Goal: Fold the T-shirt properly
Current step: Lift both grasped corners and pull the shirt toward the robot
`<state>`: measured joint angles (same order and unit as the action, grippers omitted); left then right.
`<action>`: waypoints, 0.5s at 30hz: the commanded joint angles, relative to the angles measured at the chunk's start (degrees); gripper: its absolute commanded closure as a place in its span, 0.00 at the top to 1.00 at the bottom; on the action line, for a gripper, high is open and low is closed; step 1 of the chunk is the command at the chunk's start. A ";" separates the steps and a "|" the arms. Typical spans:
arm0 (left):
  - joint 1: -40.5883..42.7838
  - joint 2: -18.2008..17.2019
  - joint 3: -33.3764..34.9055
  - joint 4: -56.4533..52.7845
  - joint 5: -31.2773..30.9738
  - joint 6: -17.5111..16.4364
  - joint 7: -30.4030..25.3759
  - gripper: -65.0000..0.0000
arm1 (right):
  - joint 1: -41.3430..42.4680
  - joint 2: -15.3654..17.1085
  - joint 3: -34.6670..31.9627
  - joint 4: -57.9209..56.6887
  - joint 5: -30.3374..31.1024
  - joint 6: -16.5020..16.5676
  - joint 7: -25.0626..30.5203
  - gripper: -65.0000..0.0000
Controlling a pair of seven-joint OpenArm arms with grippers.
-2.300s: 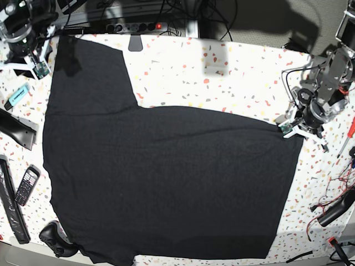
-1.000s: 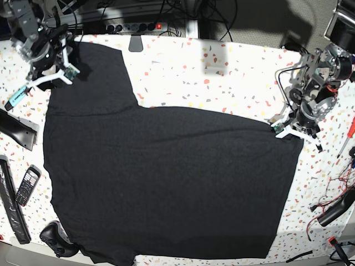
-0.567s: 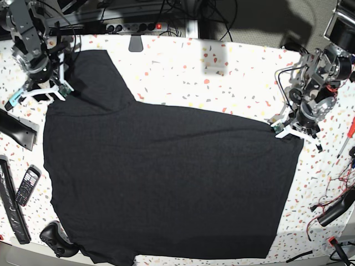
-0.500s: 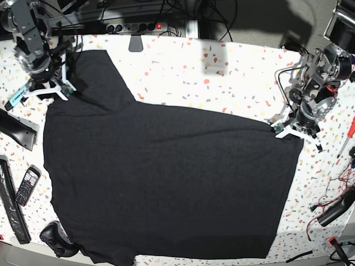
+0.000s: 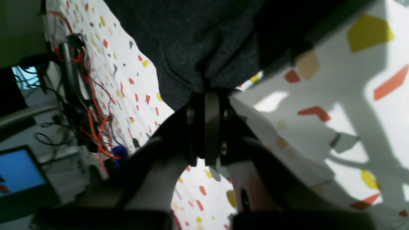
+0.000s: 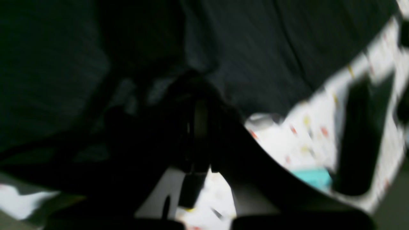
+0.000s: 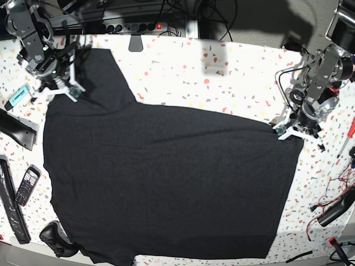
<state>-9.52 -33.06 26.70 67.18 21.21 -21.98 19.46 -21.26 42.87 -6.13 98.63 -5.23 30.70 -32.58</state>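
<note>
A: Start with the left wrist view. What does it show?

B: The left gripper (image 5: 207, 95) has its 2 jaws pressed together on a pinch of the T-shirt (image 5: 198, 41). The dark cloth bunches into a small pucker right where the jaws meet. Around it is the white table (image 5: 351, 127), speckled with red, yellow and grey chips. Off to one side a tangle of red wires (image 5: 92, 124) lies near the table's edge, and a blue screen (image 5: 19, 169) shows in the corner.

A: And the right wrist view?

B: It is dark and blurred. The right gripper (image 6: 198, 108) has its jaws together, and black cloth of the T-shirt (image 6: 271, 48) rises up to the tips, so it is clamped on the fabric. Beside it, speckled table (image 6: 303, 137) shows, with a turquoise object (image 6: 311, 177) too blurred to name.

A: Now the base view.

B: The T-shirt (image 7: 166, 183) lies spread flat over most of the table (image 7: 233, 72), plain black side up, with 1 sleeve reaching toward the far corner. The right gripper (image 7: 71, 91) sits at that sleeve's outer edge, on this view's left side. The left gripper (image 7: 284, 131) sits at the cloth's opposite corner, on this view's right side.

A: Anything else on the table?

B: A mobile phone (image 7: 26, 186) with a keypad lies just beside the shirt's near-left edge, and a turquoise marker (image 7: 18, 96) lies near the right arm. A power strip (image 7: 133, 26) with a lit red switch sits behind the far edge. A red-handled screwdriver (image 7: 347, 134) lies well apart, past the left arm.
</note>
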 commanded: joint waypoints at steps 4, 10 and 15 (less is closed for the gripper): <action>3.28 -1.16 -3.26 0.00 -4.00 -2.89 -1.92 0.00 | -5.07 0.94 6.49 3.08 1.42 0.42 0.35 0.00; 13.05 -1.40 -15.08 9.31 -5.35 -2.93 -5.88 0.00 | -15.96 0.68 15.78 8.13 1.44 0.37 3.04 0.00; 20.90 -1.40 -23.74 17.86 -8.11 -2.97 -5.79 0.00 | -22.97 -0.61 22.29 13.70 4.87 0.42 3.02 0.00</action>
<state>11.53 -33.54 3.20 84.42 12.91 -24.86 13.76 -44.25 41.32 15.66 111.50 -0.51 31.20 -30.17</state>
